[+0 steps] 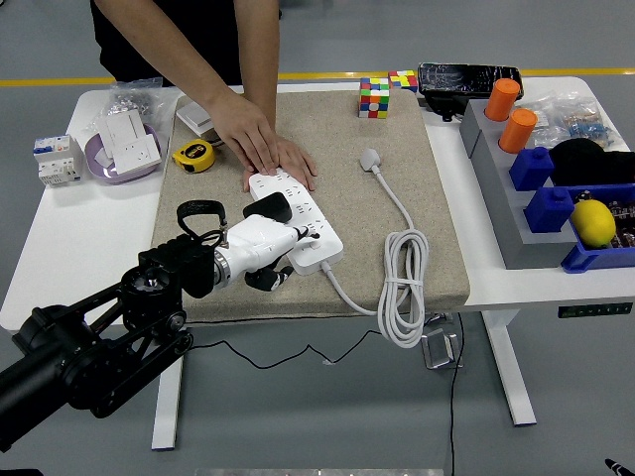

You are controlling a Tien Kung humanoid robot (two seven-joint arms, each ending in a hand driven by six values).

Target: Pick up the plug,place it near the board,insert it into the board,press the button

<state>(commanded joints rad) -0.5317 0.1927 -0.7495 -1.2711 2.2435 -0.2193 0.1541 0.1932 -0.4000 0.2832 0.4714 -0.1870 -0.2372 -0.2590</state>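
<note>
We see our left hand [266, 250], white-shelled with dark fingertips, lying over the near end of the long white plastic power strip [298, 220] on the beige felt mat [347, 149]; its fingers are curled loosely and grip nothing. A person's hand [260, 147] presses the strip's far end flat. The white round plug [371, 159] lies right of the strip, well apart, trailing a thick white coiled cable [405, 293]. We judge the plug light and rigid, best pinched across its body, with the stiff cable dragging behind.
</note>
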